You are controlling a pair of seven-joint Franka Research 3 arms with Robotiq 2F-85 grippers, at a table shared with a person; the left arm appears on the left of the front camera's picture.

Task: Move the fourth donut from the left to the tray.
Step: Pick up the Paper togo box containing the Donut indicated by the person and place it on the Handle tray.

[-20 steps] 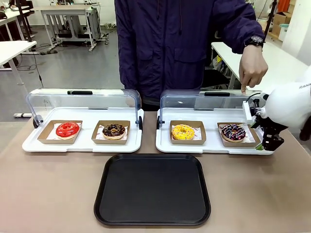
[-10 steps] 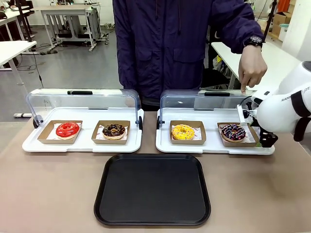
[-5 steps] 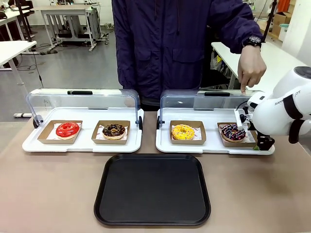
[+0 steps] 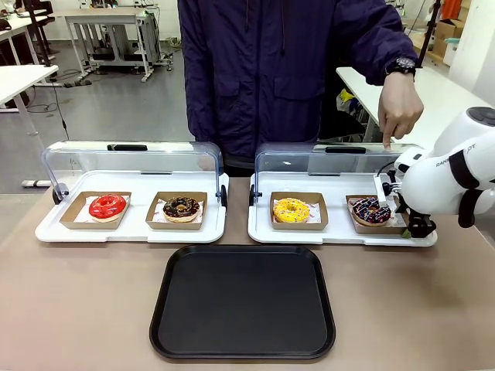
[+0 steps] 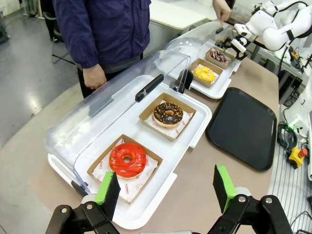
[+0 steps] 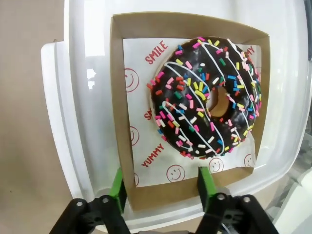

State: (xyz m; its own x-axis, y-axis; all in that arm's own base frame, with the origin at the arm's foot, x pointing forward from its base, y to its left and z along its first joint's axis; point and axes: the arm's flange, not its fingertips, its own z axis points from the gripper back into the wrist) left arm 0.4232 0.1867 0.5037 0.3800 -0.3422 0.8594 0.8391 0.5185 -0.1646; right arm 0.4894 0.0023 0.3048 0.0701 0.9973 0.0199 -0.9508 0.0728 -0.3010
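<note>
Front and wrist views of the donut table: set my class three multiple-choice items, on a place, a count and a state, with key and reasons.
1. Where is the striped chocolate donut? A in a cardboard tray on the right display tray; B in the person's hand; C beside the red donut.
2. How many donuts are there? A three; B four; C five.
3. The right gripper is: A shut on the donut; B open; C shut on nothing.
Key: 1 A, cardboard walls surround it; 2 B, two per display tray; 3 B, its green pads stand apart.
</note>
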